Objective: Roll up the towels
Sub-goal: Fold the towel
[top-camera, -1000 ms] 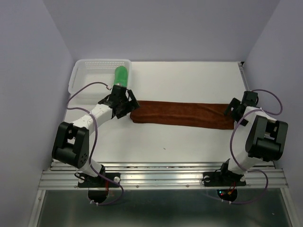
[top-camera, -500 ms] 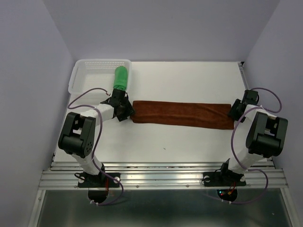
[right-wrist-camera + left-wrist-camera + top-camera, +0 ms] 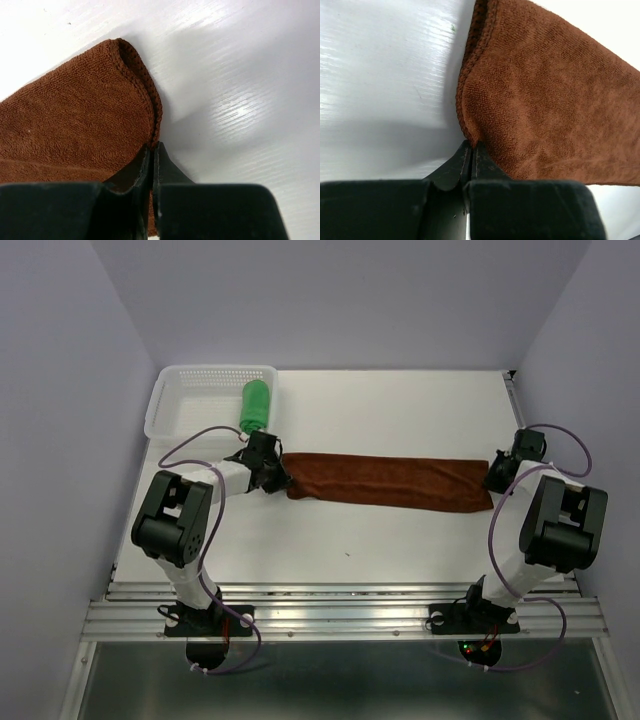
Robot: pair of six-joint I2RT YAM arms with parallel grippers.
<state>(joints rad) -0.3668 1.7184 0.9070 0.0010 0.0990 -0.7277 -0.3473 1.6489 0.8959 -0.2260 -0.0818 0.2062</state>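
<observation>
The left claw is clenched on the left short edge of the rust towel, and the right claw is clamped on the hem at the opposite end (each jaw pair pressed tight around cloth). Between them the towel lies flat on the white bench, a long strip running left to right. Just beyond the left claw the green towel, rolled, points away from the arms at the right end of the white perforated basket.

Bright, even light; glare on table.
</observation>
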